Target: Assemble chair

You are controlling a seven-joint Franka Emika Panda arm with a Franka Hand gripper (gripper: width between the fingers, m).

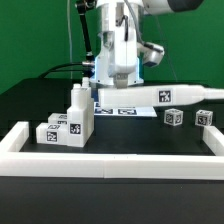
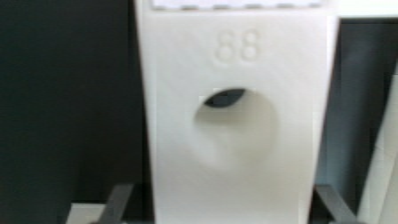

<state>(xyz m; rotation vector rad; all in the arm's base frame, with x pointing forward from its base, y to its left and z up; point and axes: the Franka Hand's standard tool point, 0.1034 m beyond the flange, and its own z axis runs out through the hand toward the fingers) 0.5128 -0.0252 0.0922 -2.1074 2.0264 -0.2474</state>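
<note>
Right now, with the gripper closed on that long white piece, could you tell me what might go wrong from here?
The gripper seems to hold the long white piece near one end, so the overhang could sag or slip.
Its free end reaches out near two small blocks; lowering or swinging it could knock them.
The stack of blocks sits close on the other side.
</note>
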